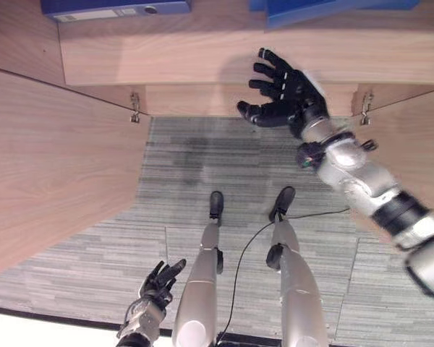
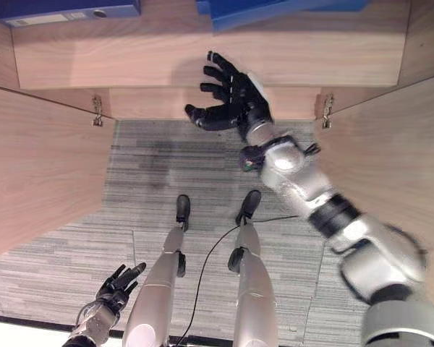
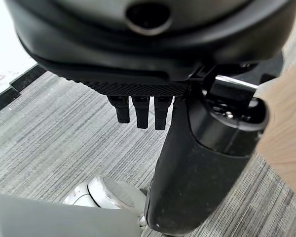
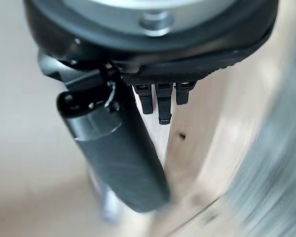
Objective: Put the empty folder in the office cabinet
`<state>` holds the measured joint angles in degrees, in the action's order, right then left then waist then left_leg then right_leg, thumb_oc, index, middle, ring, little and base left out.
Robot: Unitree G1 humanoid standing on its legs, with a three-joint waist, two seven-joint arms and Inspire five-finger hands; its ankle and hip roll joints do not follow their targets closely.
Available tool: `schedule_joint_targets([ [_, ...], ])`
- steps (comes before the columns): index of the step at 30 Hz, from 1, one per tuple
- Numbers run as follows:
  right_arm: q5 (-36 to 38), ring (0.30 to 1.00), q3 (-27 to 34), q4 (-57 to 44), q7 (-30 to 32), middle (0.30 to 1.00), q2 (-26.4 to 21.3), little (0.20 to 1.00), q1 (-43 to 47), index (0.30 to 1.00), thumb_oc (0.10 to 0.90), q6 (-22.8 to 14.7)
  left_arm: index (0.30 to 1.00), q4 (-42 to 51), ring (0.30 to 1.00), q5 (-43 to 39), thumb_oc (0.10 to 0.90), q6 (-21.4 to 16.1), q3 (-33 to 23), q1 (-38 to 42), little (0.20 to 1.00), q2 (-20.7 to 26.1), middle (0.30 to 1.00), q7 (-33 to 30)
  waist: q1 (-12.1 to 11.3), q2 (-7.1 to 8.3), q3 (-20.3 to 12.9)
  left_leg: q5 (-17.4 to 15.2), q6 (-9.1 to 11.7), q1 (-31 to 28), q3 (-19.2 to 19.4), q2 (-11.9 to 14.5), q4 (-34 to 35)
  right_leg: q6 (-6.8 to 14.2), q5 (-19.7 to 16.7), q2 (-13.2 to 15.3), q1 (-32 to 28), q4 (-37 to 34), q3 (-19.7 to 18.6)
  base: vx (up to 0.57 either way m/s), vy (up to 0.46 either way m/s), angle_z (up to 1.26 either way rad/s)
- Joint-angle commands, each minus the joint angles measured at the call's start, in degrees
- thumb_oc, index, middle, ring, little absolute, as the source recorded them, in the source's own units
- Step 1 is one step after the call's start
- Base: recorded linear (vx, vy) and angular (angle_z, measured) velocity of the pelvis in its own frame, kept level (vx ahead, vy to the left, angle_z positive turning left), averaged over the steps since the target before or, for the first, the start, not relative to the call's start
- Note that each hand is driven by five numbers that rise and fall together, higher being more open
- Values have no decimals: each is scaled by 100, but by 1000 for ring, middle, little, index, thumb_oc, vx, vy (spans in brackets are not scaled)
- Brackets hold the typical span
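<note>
Two blue folders lie on the wooden cabinet shelf [image 1: 202, 58]: one with a white spine label [image 1: 116, 7] at the far left, another [image 1: 325, 9] at the far right. My right hand [image 1: 286, 94] is raised in front of the shelf's front edge, just below the right folder. Its fingers are spread, it is open and holds nothing. In the right wrist view its straight fingers [image 4: 160, 101] point at pale wood. My left hand [image 1: 159, 282] hangs low over the carpet, open and empty; its fingers [image 3: 140, 111] show straight in the left wrist view.
The cabinet's two wooden doors stand open, the left door [image 1: 50, 166] and the right door [image 1: 412, 137], each on a metal hinge [image 1: 135, 107]. Grey striped carpet [image 1: 202, 159] covers the floor between them.
</note>
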<state>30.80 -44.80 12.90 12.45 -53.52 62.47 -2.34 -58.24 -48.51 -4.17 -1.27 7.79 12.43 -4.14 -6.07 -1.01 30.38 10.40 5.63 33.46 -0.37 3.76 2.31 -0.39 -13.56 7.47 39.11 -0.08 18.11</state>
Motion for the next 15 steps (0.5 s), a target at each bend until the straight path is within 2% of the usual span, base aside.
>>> schedule_joint_targets([
  [1,-2352,900,837,-179,818,900,603,900,689,900,800,28,900,-412,900,344,800,-95,18,-620,900,442,900,-174,122,-38,-258,-873,-71,-62,-165,-8,-182,719,672,175,6,306,-277,10,16,-7],
  [3,-3320,900,1382,-77,1091,900,650,900,819,900,800,364,900,-443,900,524,800,-148,-37,-627,900,500,900,-176,133,-60,-295,-881,-89,-51,-177,-17,-159,729,691,176,-13,277,-270,9,14,-9],
  [5,-3975,900,1422,325,1182,900,744,900,1212,900,800,631,900,-386,900,595,800,-205,12,-674,900,568,900,-106,94,-96,-330,-881,-110,-42,-175,-38,-156,725,687,178,4,270,-294,4,34,-4],
  [9,-4279,900,1258,659,1150,900,795,900,1623,900,800,799,900,-385,900,621,800,-231,17,-706,900,626,900,-81,76,-99,-350,-871,-115,-24,-185,-45,-148,719,684,175,26,272,-321,-1,10,-1],
  [11,-4356,900,938,1163,979,900,951,900,2100,900,800,908,900,-419,900,604,800,-237,19,-723,900,722,900,-43,32,-95,-379,-862,-117,0,-199,-58,-155,707,682,168,54,276,-323,-2,1,2],
  [14,-4238,900,724,1483,905,900,1068,900,2314,900,800,839,900,-472,900,594,800,-246,35,-722,900,748,900,-26,2,-92,-396,-850,-113,-3,-199,-63,-147,705,672,165,47,263,-314,0,0,0],
  [15,-4113,900,486,1678,763,900,1193,900,2424,900,800,817,900,-500,900,579,800,-249,48,-735,900,790,900,8,-30,-75,-413,-830,-104,1,-195,-55,-134,701,670,164,40,244,-292,0,0,0],
])
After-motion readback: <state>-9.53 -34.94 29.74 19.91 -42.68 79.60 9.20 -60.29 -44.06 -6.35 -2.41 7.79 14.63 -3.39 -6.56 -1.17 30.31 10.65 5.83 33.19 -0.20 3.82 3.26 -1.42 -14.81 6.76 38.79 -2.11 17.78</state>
